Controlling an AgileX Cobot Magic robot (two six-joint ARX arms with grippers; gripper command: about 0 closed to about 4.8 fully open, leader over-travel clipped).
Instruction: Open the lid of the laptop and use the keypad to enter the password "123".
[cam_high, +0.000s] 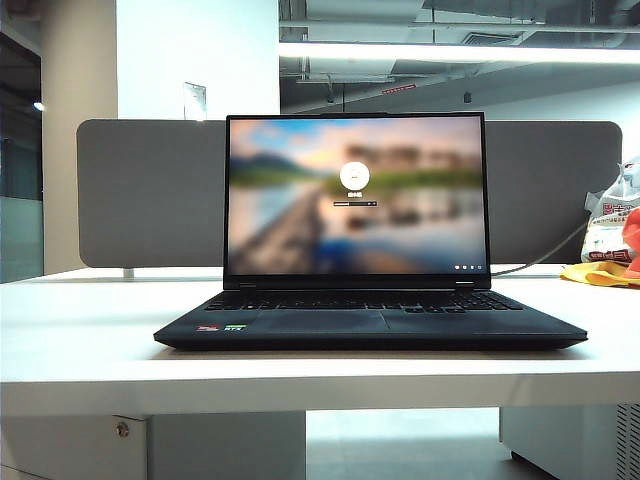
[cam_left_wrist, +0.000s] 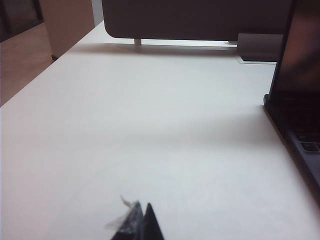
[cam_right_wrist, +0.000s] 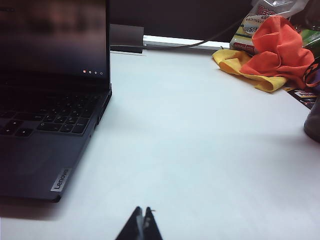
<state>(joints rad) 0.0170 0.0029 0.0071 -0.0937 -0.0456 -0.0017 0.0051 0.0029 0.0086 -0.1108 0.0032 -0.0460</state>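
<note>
White table (cam_high: 90, 350) fills the foreground of the exterior view. On it, at centre frame, sits the laptop (cam_high: 370, 325), its lid (cam_high: 356, 195) already upright and showing a blurred login screen with a password field. Its keypad (cam_high: 365, 299) lies as a dark strip just below the screen, above the trackpad. A grey divider board (cam_high: 150, 195) stands behind, and orange and yellow cloths (cam_right_wrist: 272, 55) lie at the right edge.

Neither arm appears in the exterior view. Each wrist view shows its hand low over bare table: left hand (cam_left_wrist: 141, 222) beside the laptop's left edge, right hand (cam_right_wrist: 144, 225) beside its right edge, both with fingertips pressed together and empty.

Typing seems to be the step in hand. Pressing well likely means one closed tip descending straight onto a single digit key, lightly, then lifting clear.
</note>
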